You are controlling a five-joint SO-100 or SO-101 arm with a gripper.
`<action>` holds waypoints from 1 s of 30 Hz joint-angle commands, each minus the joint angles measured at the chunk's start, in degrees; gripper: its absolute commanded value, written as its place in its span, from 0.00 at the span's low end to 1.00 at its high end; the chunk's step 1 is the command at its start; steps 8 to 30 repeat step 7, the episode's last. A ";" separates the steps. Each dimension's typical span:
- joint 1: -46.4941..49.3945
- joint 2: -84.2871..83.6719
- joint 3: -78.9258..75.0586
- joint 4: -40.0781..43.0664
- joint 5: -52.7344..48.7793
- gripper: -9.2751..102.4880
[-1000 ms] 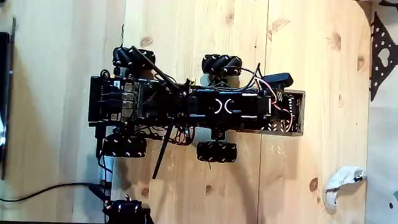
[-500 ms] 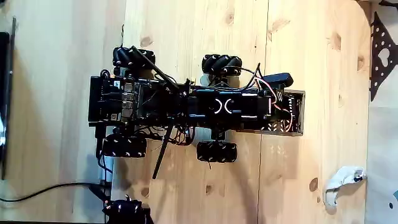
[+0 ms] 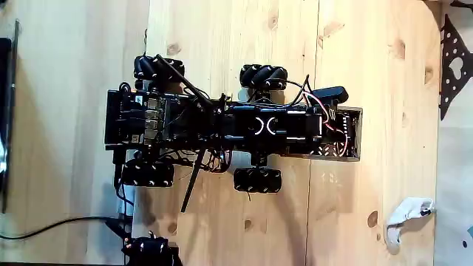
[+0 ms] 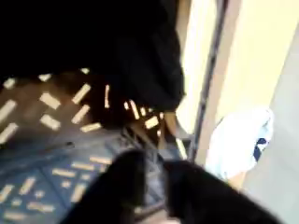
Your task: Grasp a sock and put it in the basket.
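In the fixed view my arm lies folded along the wheeled black robot, and my gripper [image 3: 331,103] hangs over the basket [image 3: 353,134], a small perforated metal bin at the robot's right end. The wrist view looks down into the basket [image 4: 56,112], where light shines through the holes in its walls. A black mass covers the top of that view. Dark soft lumps [image 4: 168,191] sit low in that view and seem to be my gripper's fingers. The blur hides how the jaws stand.
A small white sock [image 3: 405,216] lies on the wooden floor to the lower right of the basket, and the white sock [image 4: 238,140] also shows beyond the basket wall. Cables [image 3: 52,225] trail at the lower left. A dark patterned cloth [image 3: 454,66] lies at the right edge.
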 commanded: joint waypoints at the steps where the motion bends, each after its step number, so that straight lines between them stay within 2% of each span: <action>1: -0.26 0.53 -0.79 8.00 0.26 0.09; 30: -0.26 0.53 -0.79 8.00 0.26 0.09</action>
